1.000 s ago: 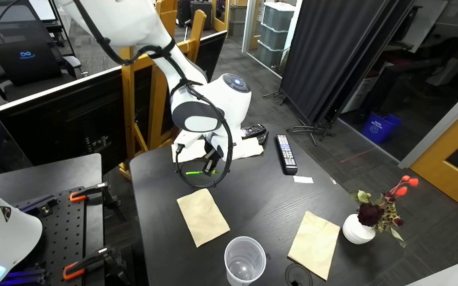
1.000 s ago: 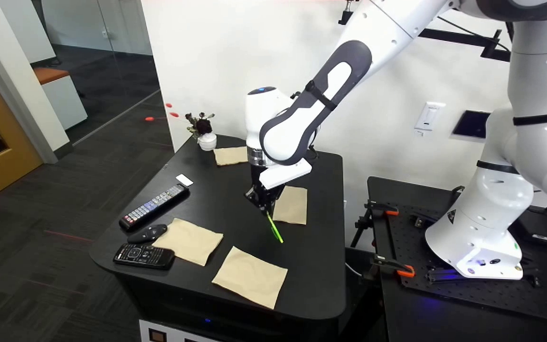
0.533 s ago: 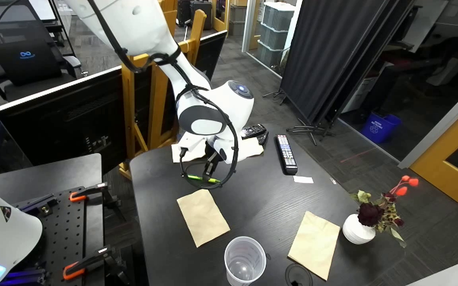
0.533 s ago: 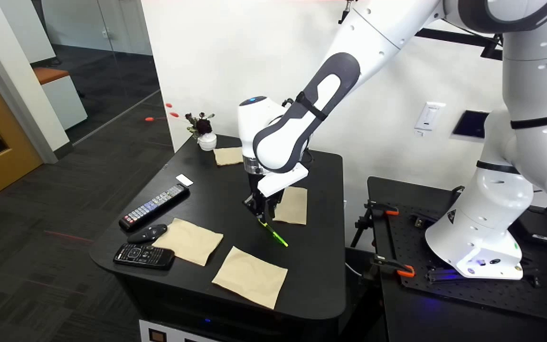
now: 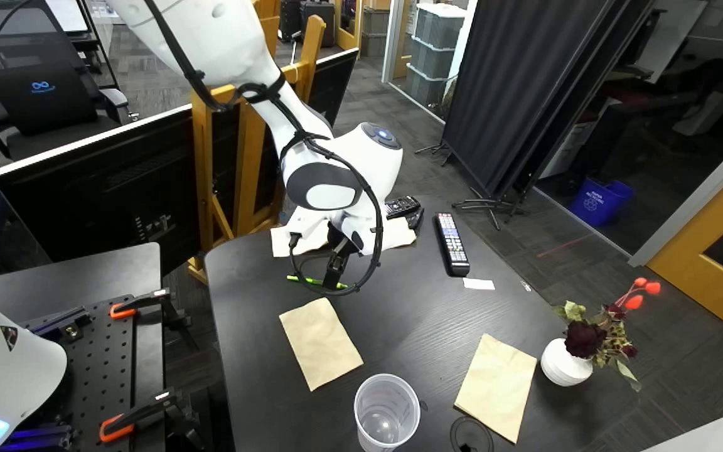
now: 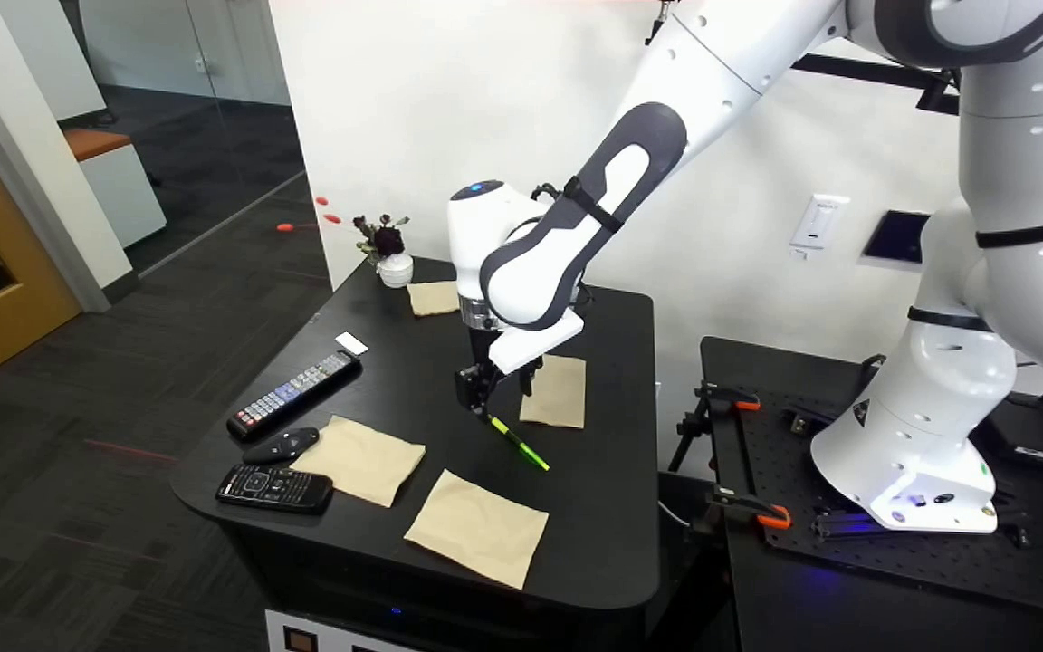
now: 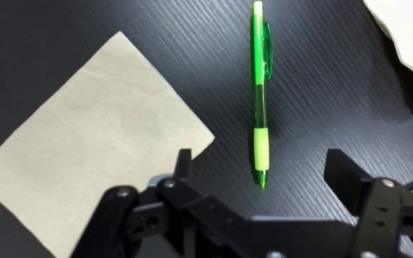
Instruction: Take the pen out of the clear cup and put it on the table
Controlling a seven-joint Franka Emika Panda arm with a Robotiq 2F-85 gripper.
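The green-yellow pen (image 7: 261,150) lies flat on the black table (image 5: 412,326). In the wrist view its tip end sits between my spread fingers, touching neither. My gripper (image 7: 259,157) is open, just over the pen, with wide gaps on both sides. Both exterior views show the pen (image 6: 519,444) partly under the gripper (image 6: 499,397); one finger (image 5: 334,273) crosses in front of it in an exterior view. The clear cup (image 5: 386,411) stands upright near the bottom of that view, well away from the gripper, with nothing inside. The arm hides the cup from the opposite side.
A tan paper (image 7: 95,118) lies close beside the pen, and a paper with a raised edge (image 7: 407,32) is on its far side. Several remotes, such as the long one (image 5: 452,243), lie along an edge. A white vase with flowers (image 5: 567,362) stands at a corner.
The gripper came down with the pen between its fingers, then opened and let it go. The pen went from slanting in the grip to lying on the table.
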